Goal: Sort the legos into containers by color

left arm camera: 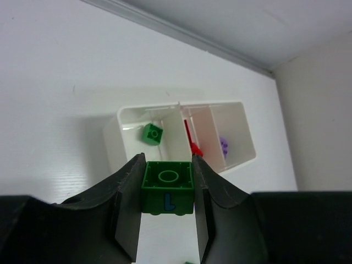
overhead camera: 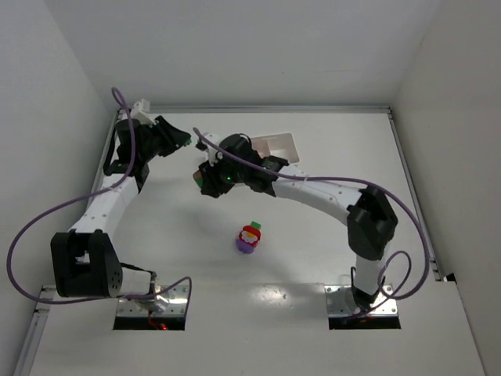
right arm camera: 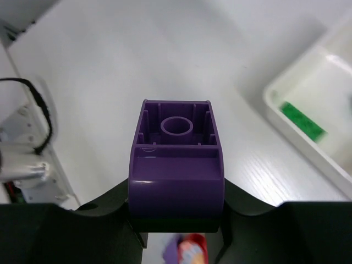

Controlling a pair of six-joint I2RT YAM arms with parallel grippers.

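Observation:
My left gripper [left arm camera: 168,168] is shut on a green lego [left arm camera: 167,190] marked with a blue letter, and it hangs just short of the white tray [left arm camera: 127,115]. The tray's three containers hold a green lego [left arm camera: 152,133], a red one [left arm camera: 193,146] and a purple one [left arm camera: 223,145]. My right gripper [right arm camera: 176,212] is shut on a large purple lego [right arm camera: 176,170] joined to a green one above the table. In the top view the left gripper [overhead camera: 186,141] and right gripper [overhead camera: 205,178] both sit left of the tray [overhead camera: 282,145], which the right arm partly hides.
A mixed clump of red, purple and green legos [overhead camera: 249,237] stands on the table in front of the arms, and shows blurred below the right gripper [right arm camera: 186,250]. The tray's green compartment [right arm camera: 330,77] lies at the tray's left end. The back wall edge [left arm camera: 181,34] runs behind the tray.

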